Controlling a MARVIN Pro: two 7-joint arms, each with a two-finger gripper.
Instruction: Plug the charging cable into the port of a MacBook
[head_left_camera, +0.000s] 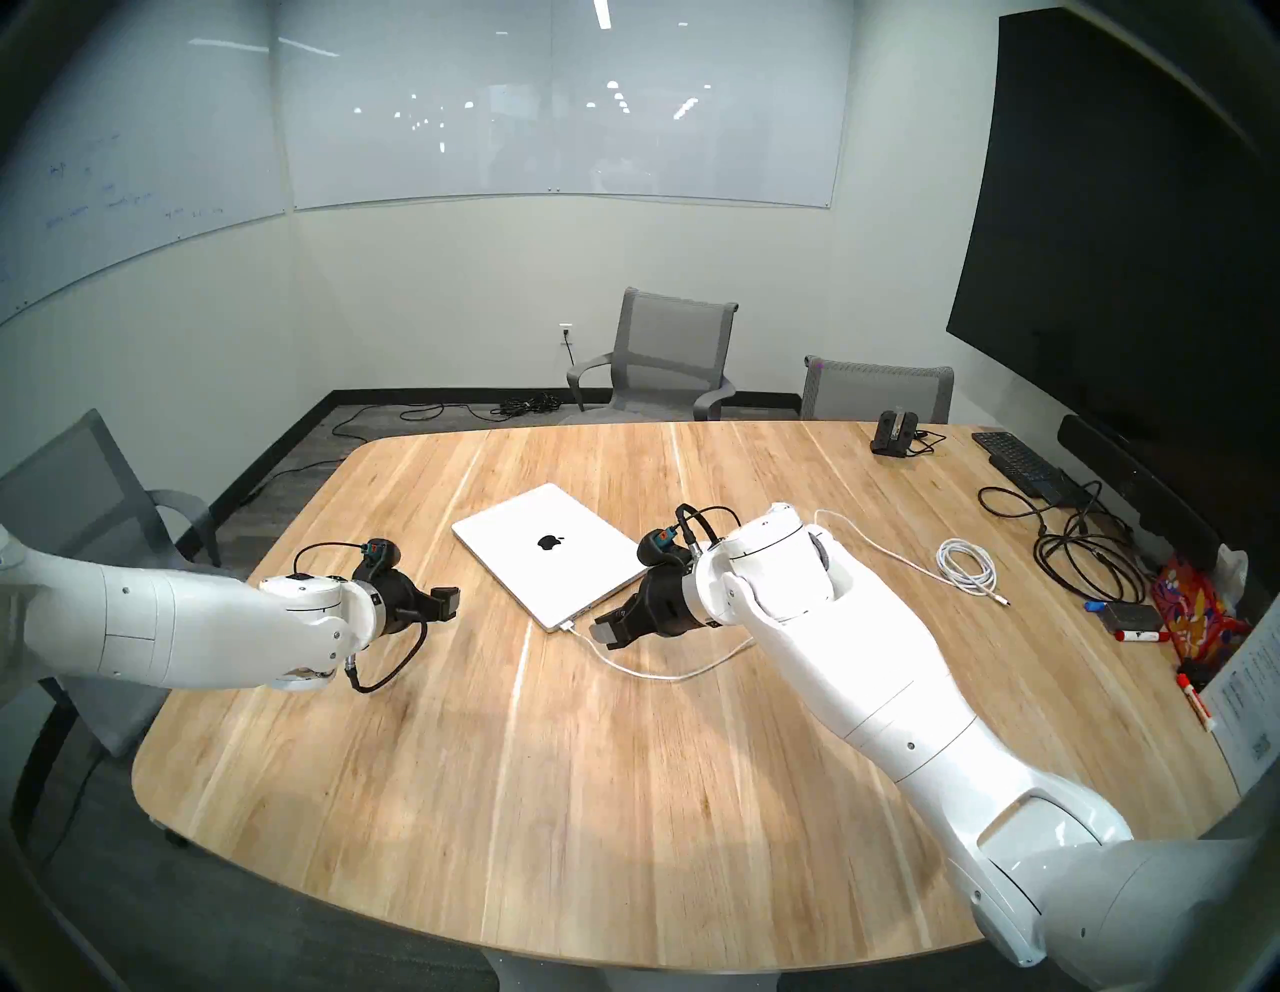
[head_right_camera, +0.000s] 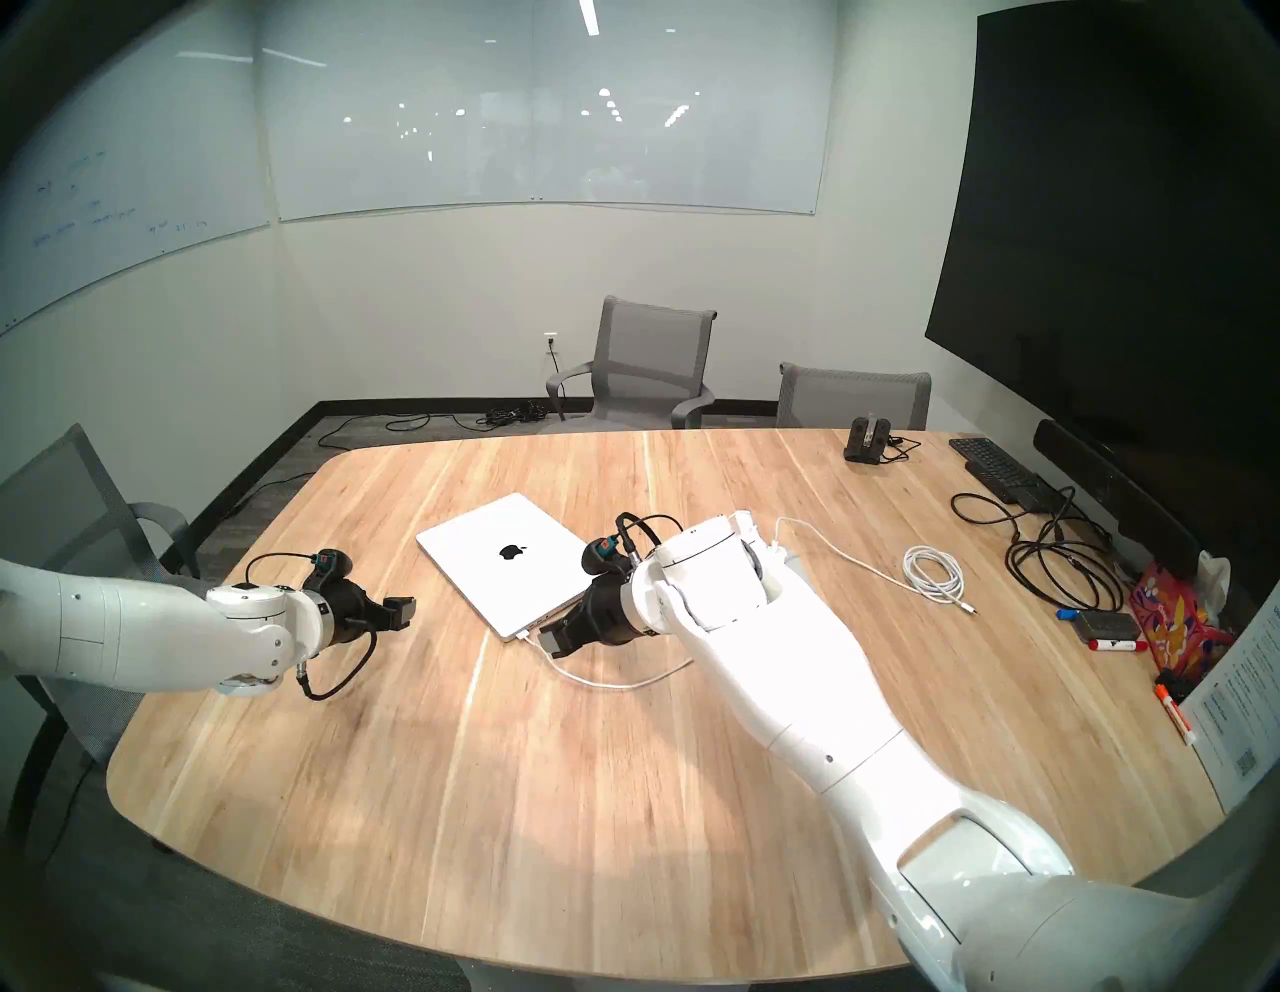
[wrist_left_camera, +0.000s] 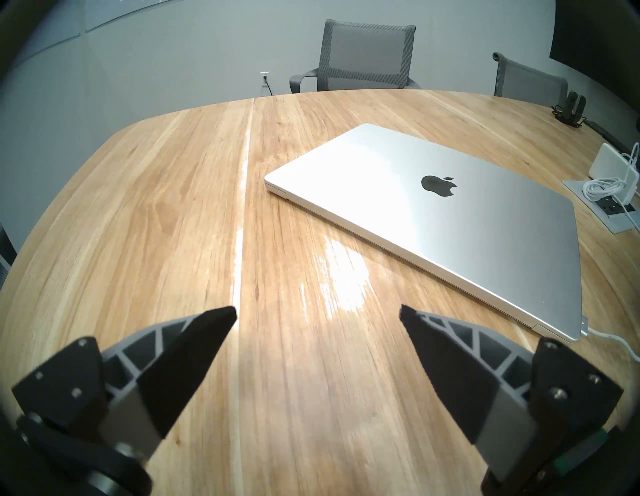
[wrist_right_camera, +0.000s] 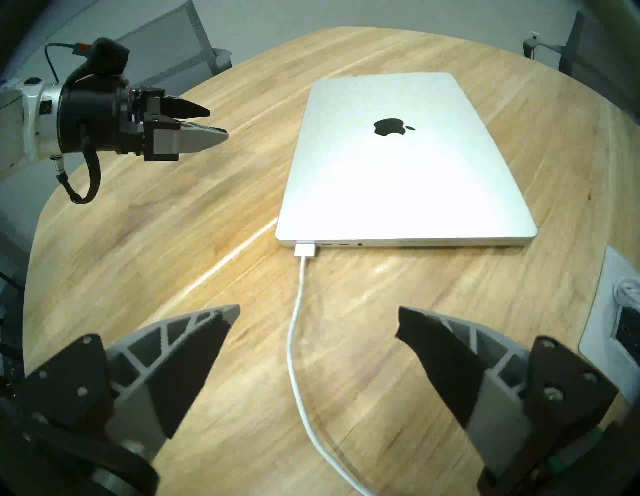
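Observation:
The closed silver MacBook (head_left_camera: 547, 547) lies in the middle of the wooden table (head_left_camera: 485, 796), apple logo up. It also shows in the right wrist view (wrist_right_camera: 398, 166) and the left wrist view (wrist_left_camera: 433, 214). The charging cable's white plug (wrist_right_camera: 304, 250) sits flush against the leftmost port on the laptop's side edge. Its cord (wrist_right_camera: 291, 332) trails back between my right fingers without touching them. My right gripper (wrist_right_camera: 318, 311) is open and empty, a short way back from the plug (head_left_camera: 569, 627). My left gripper (head_left_camera: 447, 603) is open and empty, hovering left of the laptop.
A large white power brick (wrist_left_camera: 606, 161) stands at a table outlet panel (wrist_left_camera: 616, 225). A coiled white cable (head_left_camera: 966, 564), tangled black cables (head_left_camera: 1080, 554), a keyboard (head_left_camera: 1018, 461), markers and an eraser (head_left_camera: 1132, 616) lie at the right. Grey chairs (head_left_camera: 665, 360) stand around the table.

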